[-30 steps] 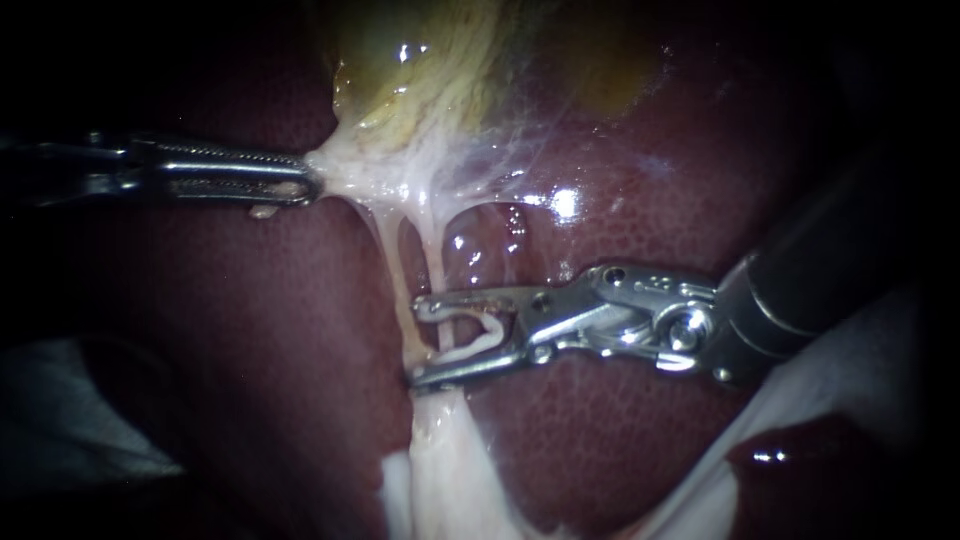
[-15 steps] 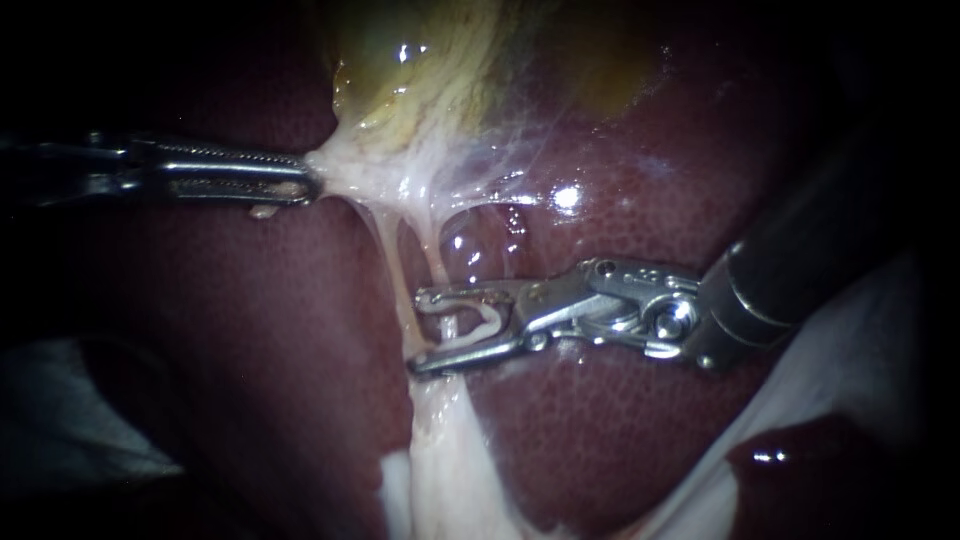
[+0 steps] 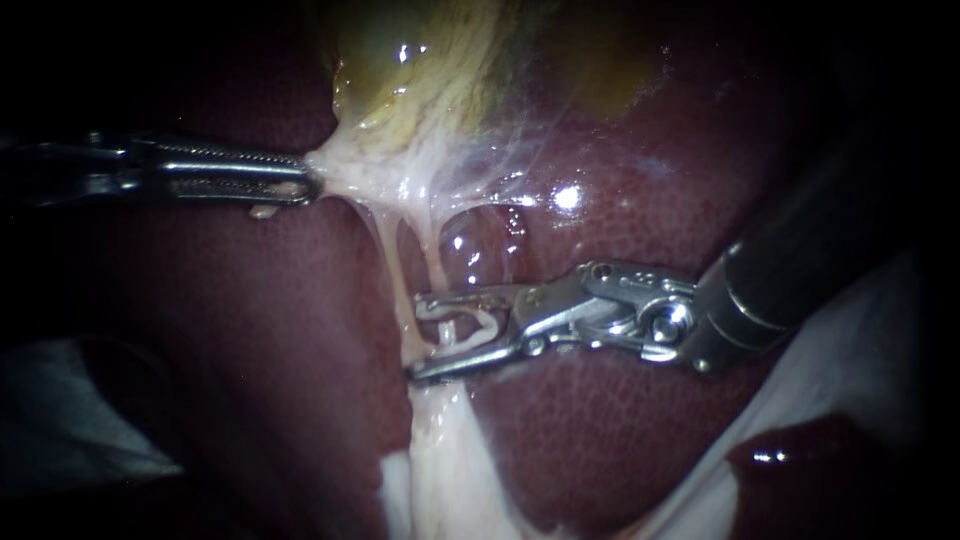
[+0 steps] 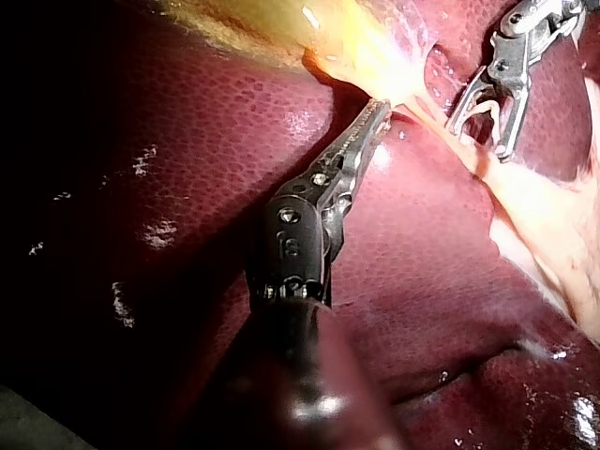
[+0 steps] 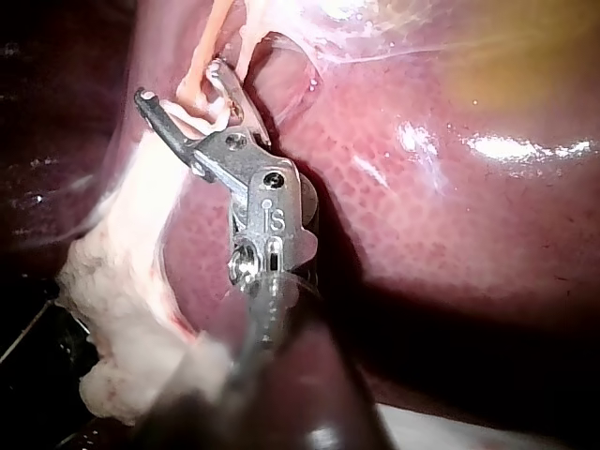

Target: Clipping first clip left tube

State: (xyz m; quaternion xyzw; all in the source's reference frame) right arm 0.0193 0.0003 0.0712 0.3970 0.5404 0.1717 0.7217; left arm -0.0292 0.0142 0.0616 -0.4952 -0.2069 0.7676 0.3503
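Endoscope view has dark borders on both sides, and the working room is the middle band of liver (image 3: 250, 320), which is crossed by stretched tissue and two thin tubes between the two instruments. At the far left the left instrument (image 3: 305, 186) comes in almost level. Its jaws are closed flat on the pale tissue (image 3: 345, 170) under the yellow gallbladder (image 3: 420, 70), and this tissue is drawn tight toward the left. From the stretched tissue two thin tubes go down with a small window of liver between them. The left tube (image 3: 392, 270) crosses just at the tips of the right instrument (image 3: 415, 338), and I cannot tell if it lies inside them. The right tube (image 3: 437, 265) passes behind the white clip (image 3: 488, 322). The clip sits in the jaws of the right instrument and touches both of them; they stand partly apart, with a clear gap. Below the jaws the tubes join into a wider pale band. The dark shaft leaves to the upper right, above a white cloth (image 3: 850, 350) at the lower right edge
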